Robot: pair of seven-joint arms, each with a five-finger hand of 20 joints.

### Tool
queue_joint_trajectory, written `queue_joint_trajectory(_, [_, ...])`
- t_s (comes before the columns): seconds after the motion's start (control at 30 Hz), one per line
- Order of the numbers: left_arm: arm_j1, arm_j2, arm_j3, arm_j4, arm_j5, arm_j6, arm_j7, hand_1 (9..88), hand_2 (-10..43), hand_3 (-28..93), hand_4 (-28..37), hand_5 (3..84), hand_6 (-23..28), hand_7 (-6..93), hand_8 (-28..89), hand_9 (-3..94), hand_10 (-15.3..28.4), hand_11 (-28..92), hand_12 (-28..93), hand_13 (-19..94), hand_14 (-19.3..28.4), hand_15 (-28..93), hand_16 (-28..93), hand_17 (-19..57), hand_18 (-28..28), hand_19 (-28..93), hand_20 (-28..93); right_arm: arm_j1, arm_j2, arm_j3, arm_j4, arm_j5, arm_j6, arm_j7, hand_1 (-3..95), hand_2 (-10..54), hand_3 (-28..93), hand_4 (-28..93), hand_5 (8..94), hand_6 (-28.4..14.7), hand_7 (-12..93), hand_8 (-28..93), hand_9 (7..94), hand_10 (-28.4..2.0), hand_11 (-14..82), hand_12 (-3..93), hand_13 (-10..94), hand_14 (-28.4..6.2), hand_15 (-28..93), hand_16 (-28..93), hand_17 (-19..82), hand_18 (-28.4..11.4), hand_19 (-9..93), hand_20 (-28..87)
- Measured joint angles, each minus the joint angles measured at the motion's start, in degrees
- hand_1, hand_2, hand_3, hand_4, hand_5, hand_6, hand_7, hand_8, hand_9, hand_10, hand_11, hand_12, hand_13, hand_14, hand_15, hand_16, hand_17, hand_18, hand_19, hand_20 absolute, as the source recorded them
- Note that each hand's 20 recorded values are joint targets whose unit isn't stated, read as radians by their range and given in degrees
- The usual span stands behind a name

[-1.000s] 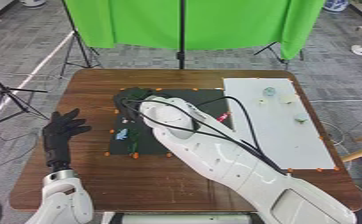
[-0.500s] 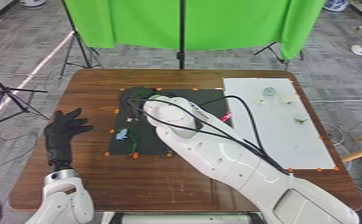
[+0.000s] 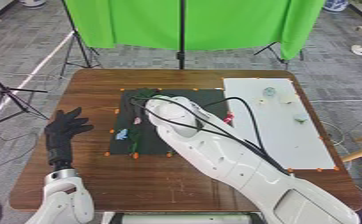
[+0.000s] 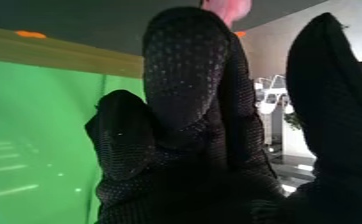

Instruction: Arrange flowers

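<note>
Spreading across the head view, the brown tabletop (image 3: pixel 195 192) carries a white sheet (image 3: pixel 288 147) toward two o'clock and a black mat (image 3: pixel 151 145) toward eleven. At nine o'clock, the left hand (image 3: pixel 62 132) has its fingers spread; at eleven, the right hand (image 3: pixel 142 96) keeps curled fingers together, thumb apart. Near it, at ten, sits a soft pink flower (image 3: pixel 137 120); a light blue flower (image 3: pixel 121 134) lies toward nine, a vivid red flower (image 3: pixel 229 119) toward two

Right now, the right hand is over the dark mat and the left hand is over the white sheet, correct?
Not quite: the head view shows the left hand over the brown wood left of the dark mat. The right hand is over the mat.
</note>
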Motion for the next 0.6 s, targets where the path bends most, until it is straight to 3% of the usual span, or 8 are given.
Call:
queue_joint_trajectory(0.23, [0.1,-0.15,-0.19,-0.04,0.14,-0.01,-0.17,19.2,28.0,59,-28.3,61.5,9.1,7.3,-5,64.4,17.9,23,14,64,21.2,39,-3,24.6,25.8,74,7,0.1,0.1,0.5,-0.1,0.8,-1.0,0.4,31.9,-9.5,65,-16,55.5,2.8,17,-12,73.2,-15.0,10.7,14.7,90,-3.9,45,35,55,-17.1,93,50])
queue_joint_trajectory(0.37, [0.3,-0.41,-0.6,-0.15,0.44,-0.02,-0.51,19.4,27.8,59,-28.3,61.5,9.1,7.3,-5,64.4,17.9,23,14,64,21.3,39,-3,24.5,25.7,74,7,1.3,1.4,-1.4,-1.8,1.8,-0.5,0.9,28.2,-9.5,64,-15,51.4,1.1,14,-10,66.1,-15.6,9.4,15.9,87,-5.7,46,36,52,-18.3,92,50])
queue_joint_trajectory(0.5, [0.7,-0.75,-1.2,-0.33,0.88,-0.11,-1.08,19.5,27.8,59,-28.3,61.5,9.0,7.4,-5,64.4,17.9,23,14,64,21.3,39,-3,24.5,25.8,74,7,3.8,5.1,-4.3,-7.4,5.6,0.0,1.6,25.4,-9.0,63,-14,45.1,-0.8,10,-8,53.7,-17.0,7.0,16.0,80,-9.0,46,33,45,-20.1,86,49])
queue_joint_trajectory(0.6, [1.0,-0.93,-1.58,-0.47,1.15,-0.17,-1.48,19.5,27.7,59,-28.3,61.6,9.0,7.3,-5,64.4,17.8,23,14,64,21.3,39,-3,24.5,25.8,74,7,5.5,8.5,-3.3,-14.1,11.4,-2.3,2.0,24.0,-9.3,63,-13,43.0,-1.6,9,-7,49.4,-17.4,6.4,16.2,77,-10.1,47,32,43,-20.7,84,50])
